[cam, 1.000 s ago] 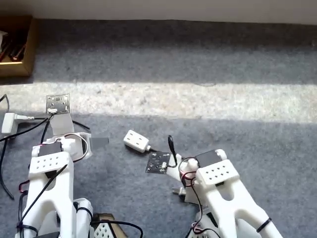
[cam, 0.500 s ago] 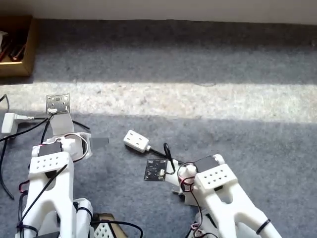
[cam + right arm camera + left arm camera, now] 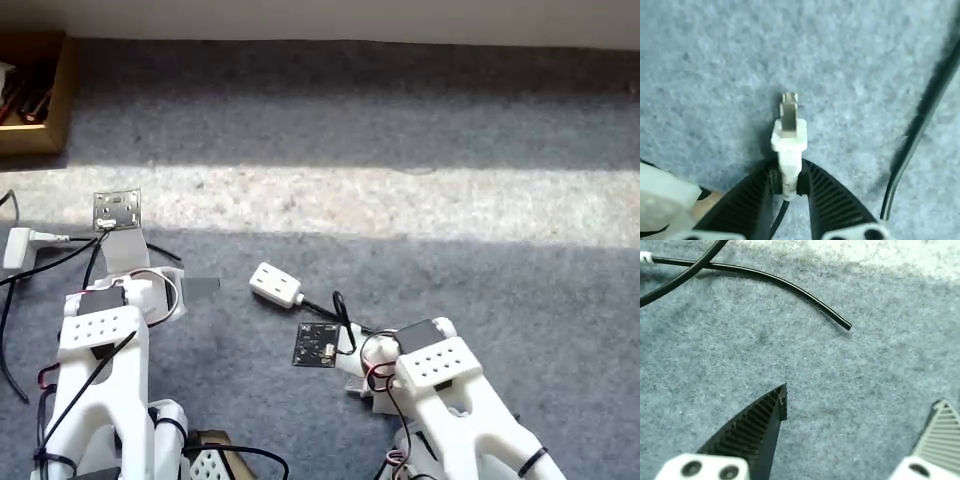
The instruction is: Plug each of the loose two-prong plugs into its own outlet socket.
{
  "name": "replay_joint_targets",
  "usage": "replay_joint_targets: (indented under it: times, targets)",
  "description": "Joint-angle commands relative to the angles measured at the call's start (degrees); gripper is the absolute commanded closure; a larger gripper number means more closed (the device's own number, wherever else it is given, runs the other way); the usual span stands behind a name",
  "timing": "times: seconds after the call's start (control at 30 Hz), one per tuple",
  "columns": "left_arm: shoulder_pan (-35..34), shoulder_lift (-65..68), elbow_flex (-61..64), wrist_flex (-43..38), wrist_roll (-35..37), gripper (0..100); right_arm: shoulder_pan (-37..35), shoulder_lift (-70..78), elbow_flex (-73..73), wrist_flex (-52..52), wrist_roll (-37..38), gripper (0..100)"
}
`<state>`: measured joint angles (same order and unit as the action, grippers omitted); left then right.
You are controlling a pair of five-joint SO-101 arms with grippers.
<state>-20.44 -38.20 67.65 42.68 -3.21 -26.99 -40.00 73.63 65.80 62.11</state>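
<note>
My right gripper (image 3: 789, 170) is shut on a white two-prong plug (image 3: 788, 135), whose metal prongs point away from the fingers just above the grey carpet. In the high view the right arm (image 3: 440, 365) sits at the lower right, a short way near-right of a white outlet socket block (image 3: 275, 284) lying on the carpet with a black cable running from it. My left gripper (image 3: 862, 396) stands open over bare carpet, with the loose end of a black cable (image 3: 847, 326) beyond its fingertips. The left arm (image 3: 100, 330) is at the lower left.
A small dark square board (image 3: 315, 345) sits beside the right arm's wrist. A metal plate (image 3: 117, 210) and a white adaptor (image 3: 18, 246) with black wires lie at the left. A wooden box (image 3: 35, 95) stands at the far left corner. A black cable (image 3: 920, 120) runs beside the held plug.
The right arm has shifted slightly toward the near edge and closed on the plug, and the dark board moved with it, away from the socket block. The left arm has kept still.
</note>
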Motion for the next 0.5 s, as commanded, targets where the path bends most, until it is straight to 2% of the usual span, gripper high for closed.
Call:
replay_joint_targets:
  times: [0.0,0.13,0.27,0.37,0.47]
  targets:
    - [1.01,-0.57,-2.15,-0.62,-0.18,57,-0.04,-0.48,-10.95,6.2,-8.18,99.3]
    - [1.01,-0.57,-7.69,1.14,-0.26,57,-0.31,-0.22,-32.57,16.48,-12.84,99.3]
    - [1.27,-0.57,-21.67,10.81,-0.35,57,-5.58,0.4,-50.42,23.16,-20.48,99.3]
    - [3.74,-0.57,-35.47,20.66,-1.41,57,-9.89,2.33,-52.62,21.14,-27.69,99.3]
    - [8.13,-0.57,-48.13,30.24,-7.38,57,-13.23,5.41,-52.26,12.7,-32.53,99.3]
